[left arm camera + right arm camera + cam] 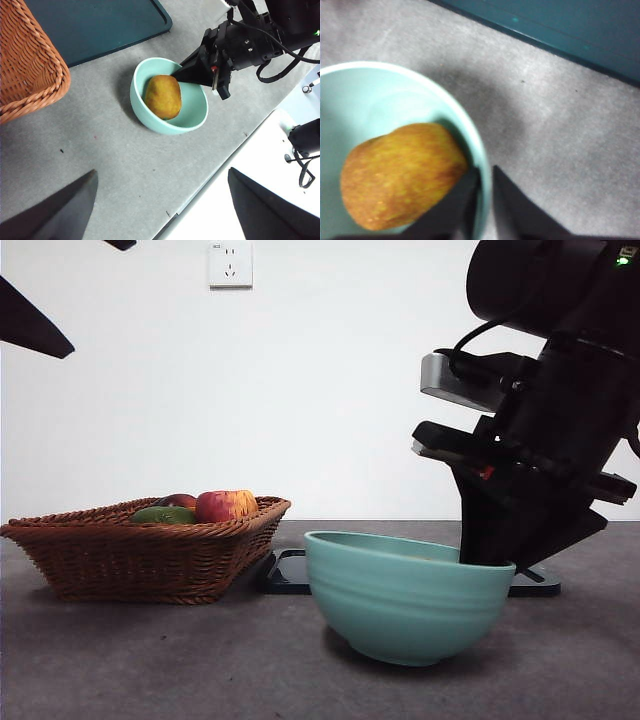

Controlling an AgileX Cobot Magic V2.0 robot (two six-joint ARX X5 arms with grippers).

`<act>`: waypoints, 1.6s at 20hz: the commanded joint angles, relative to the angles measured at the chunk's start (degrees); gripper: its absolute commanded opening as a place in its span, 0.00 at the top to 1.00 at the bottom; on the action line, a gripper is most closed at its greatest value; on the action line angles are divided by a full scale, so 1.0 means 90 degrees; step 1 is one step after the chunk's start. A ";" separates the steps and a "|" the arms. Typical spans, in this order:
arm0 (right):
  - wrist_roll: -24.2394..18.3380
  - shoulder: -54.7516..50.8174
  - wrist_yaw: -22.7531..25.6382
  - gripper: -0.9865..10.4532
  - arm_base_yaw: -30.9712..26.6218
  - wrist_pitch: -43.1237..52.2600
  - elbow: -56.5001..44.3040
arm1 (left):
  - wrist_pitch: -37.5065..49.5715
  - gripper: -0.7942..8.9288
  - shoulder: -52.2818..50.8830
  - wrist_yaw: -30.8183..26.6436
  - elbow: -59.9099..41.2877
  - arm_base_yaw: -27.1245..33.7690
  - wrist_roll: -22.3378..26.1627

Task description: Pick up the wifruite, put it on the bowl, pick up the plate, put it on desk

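Currently, 1 right gripper (482, 200) pinches the bowl (405, 600) rim beside the fruit (163, 96); lift slowly, keeping it level.

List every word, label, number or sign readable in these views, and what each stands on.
No text can be read in any view.
Wall socket: a small mark at its top left corner, too small to read.
Bowl, wicker basket, black tray, fruit in the bowl: no markings.
Right pincer and its arm: no readable label.
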 commanded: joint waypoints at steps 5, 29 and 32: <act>0.0022 -0.0248 -0.0158 0.90 0.0066 0.0056 0.0102 | 0.0027 0.50 0.0019 0.0029 0.0056 -0.0039 0.0083; -0.0590 0.1792 -0.0136 0.90 -0.1331 -0.0296 0.2970 | 0.0024 0.50 0.0019 0.0029 0.0056 -0.0039 0.0104; -0.0690 0.2259 -0.0131 0.90 -0.1377 -0.0214 0.3196 | 0.0005 0.50 0.0019 0.0029 0.0056 -0.0039 0.0107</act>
